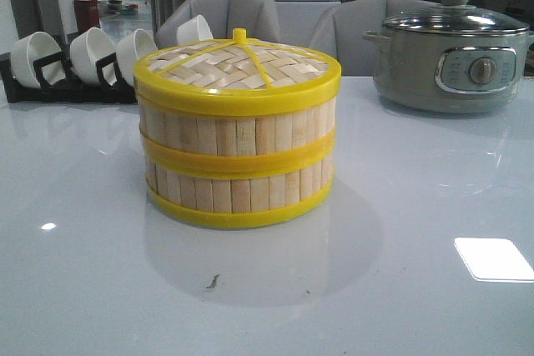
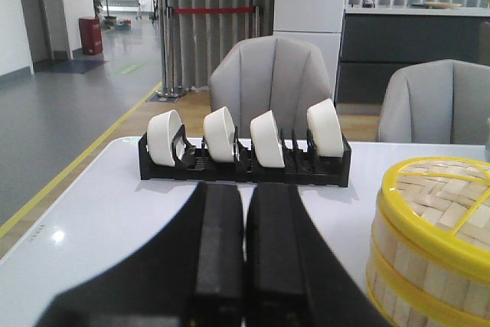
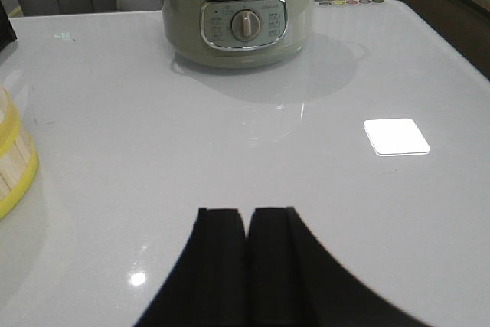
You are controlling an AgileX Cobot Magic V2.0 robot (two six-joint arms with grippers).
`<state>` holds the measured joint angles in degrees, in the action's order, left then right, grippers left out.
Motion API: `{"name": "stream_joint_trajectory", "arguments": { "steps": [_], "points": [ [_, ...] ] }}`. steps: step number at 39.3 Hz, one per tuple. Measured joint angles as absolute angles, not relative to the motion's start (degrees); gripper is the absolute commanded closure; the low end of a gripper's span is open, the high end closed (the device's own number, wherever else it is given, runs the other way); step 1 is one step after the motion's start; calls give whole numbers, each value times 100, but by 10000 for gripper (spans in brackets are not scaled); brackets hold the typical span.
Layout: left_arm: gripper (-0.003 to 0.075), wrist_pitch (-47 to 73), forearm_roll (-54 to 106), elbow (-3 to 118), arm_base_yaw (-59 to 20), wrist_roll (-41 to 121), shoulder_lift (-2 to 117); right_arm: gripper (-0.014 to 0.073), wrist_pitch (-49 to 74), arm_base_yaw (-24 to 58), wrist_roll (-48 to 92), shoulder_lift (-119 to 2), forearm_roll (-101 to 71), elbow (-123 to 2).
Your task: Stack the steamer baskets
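- The table (image 1: 434,206), a glossy pale surface, carries everything seen; the stacked steamer is taken as the landmark, set near the table's middle.
- The steamer baskets (image 1: 238,168) are seen as two rings of pale bamboo slats, one directly on the other, the yellow rims meeting in a band at mid-height. The stacking is judged to be done, or very nearly so.
- The grey-green electric pot (image 1: 446,64) with its glass lid is placed behind the stack and well to its right, apart from it.
- The black rack of white bowls (image 1: 83,60) is set behind the stack and to its left.
- The woven lid (image 1: 239,68) is seated on the upper basket; its rim appears flush all round, though the far side cannot be checked.
- The left claw (image 2: 243,266) is shown closed on nothing, its fingers pressed together, left of the stack and clear of it.
- The right claw (image 3: 246,266) is likewise closed and empty, right of the stack, over bare table.
- Handling is judged as follows: the baskets are probably light and stiff, the slats somewhat fragile under a hard pinch, the yellow rims smooth and possibly slippery. A hold is best taken across a rim, or on the lid's small centre knob (image 1: 239,36) for the lid alone.
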<state>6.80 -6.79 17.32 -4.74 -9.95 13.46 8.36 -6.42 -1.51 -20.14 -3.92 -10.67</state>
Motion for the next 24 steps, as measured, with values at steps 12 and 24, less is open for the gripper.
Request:
{"name": "stream_joint_trajectory", "arguments": {
  "steps": [12, 24],
  "points": [
    [632, 478, -642, 594, -361, -995, 443, 545, 836, -642, -151, -2014, -392, -1067],
    [632, 248, -539, -37, -361, -995, -23, 545, 836, -642, -151, -2014, -392, -1057]
  ]
}}
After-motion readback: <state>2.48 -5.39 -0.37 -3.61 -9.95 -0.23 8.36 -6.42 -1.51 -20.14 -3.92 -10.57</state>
